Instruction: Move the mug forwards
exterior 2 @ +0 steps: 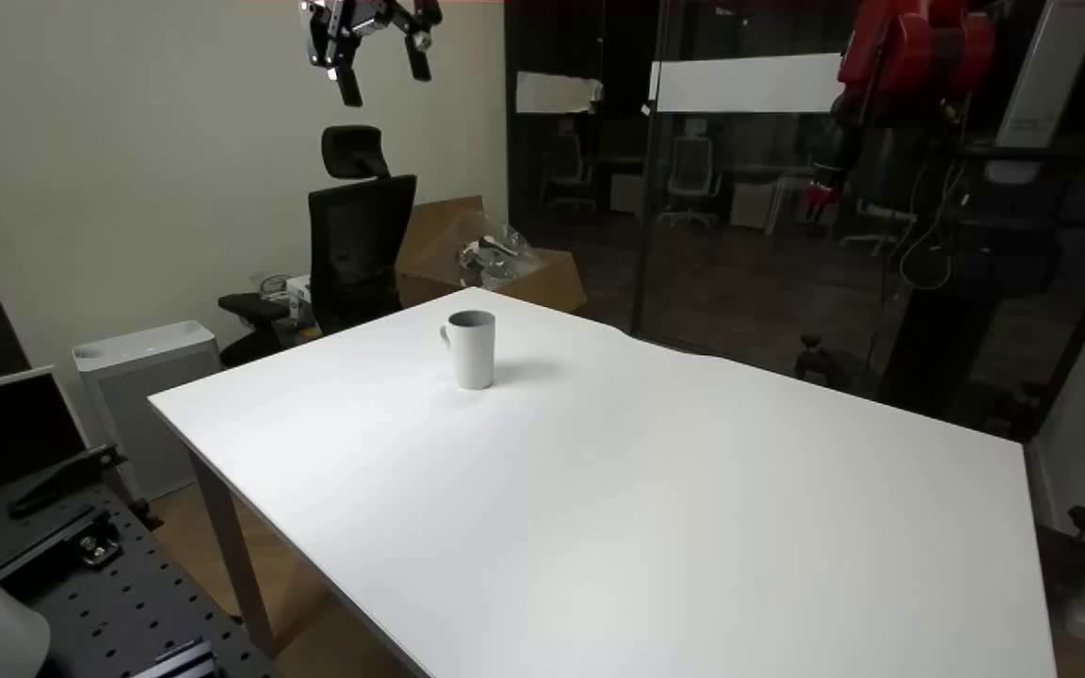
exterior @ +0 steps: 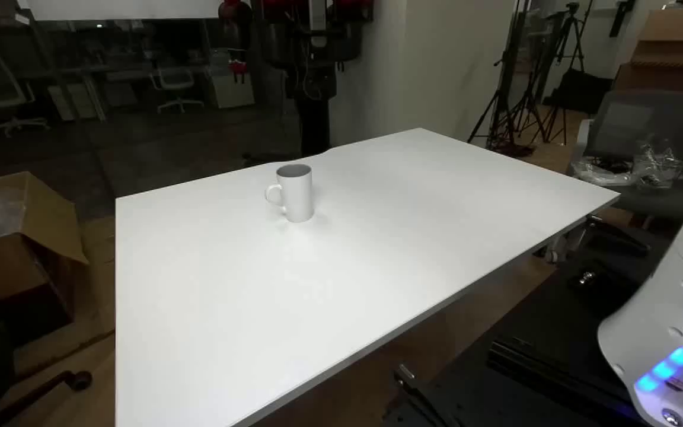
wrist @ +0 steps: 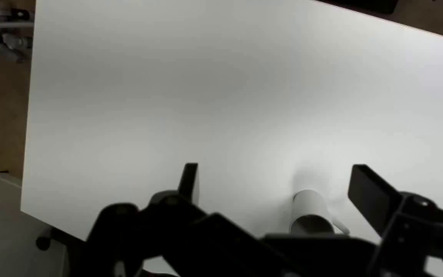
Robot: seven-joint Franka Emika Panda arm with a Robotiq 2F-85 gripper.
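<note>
The plain white mug with a grey inside stands upright on the white table in both exterior views [exterior: 299, 198] [exterior 2: 474, 358]. Its loop handle points to the left there. In the wrist view the mug [wrist: 309, 204] shows low, right of the middle, handle to the right; the gripper body hides part of its near rim. My gripper [exterior 2: 384, 79] is high above the table in an exterior view, apart from the mug. In the wrist view the gripper [wrist: 275, 171] has its black fingers wide apart with nothing held. The mug appears between and below them.
The white table [exterior: 389, 249] has its far edge behind the mug. The arm's base [exterior: 667, 332] stands beside the table's near edge on a black bench. Cardboard boxes [exterior: 15, 255], a black chair [exterior 2: 362, 245] and a red robot [exterior 2: 919, 56] stand around the table.
</note>
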